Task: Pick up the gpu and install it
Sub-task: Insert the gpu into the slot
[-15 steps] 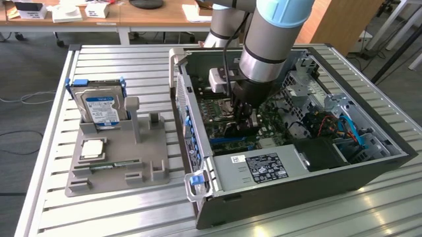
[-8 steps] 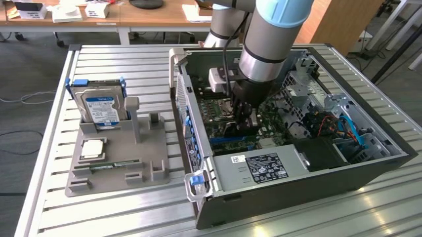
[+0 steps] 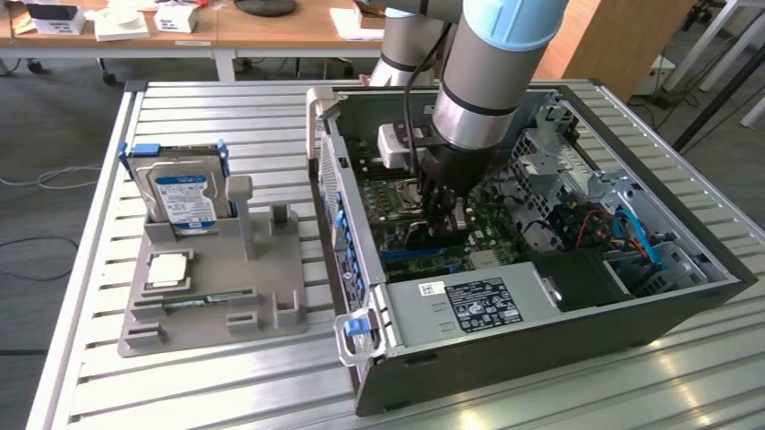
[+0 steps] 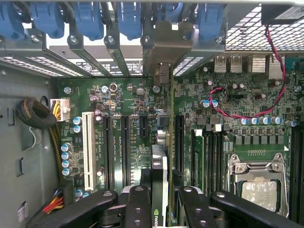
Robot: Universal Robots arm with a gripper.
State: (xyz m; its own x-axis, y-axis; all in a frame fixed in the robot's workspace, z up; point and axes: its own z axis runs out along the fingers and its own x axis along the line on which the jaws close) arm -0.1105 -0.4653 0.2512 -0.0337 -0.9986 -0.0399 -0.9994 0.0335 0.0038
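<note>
Wrist view: thin dark gpu, edge-on in the jaws' grip, pale metal bracket at far end.

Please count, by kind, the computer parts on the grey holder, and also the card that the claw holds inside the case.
hard drive: 1
processor: 1
memory stick: 1
gpu: 1
Total: 4

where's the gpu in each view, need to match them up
Exterior view: the gpu stands on edge inside the open computer case, under the pincer that grips it.
Wrist view: the gpu is seen edge-on between the black fingers, above the expansion slots.
Shared landmark: the green motherboard.
</note>
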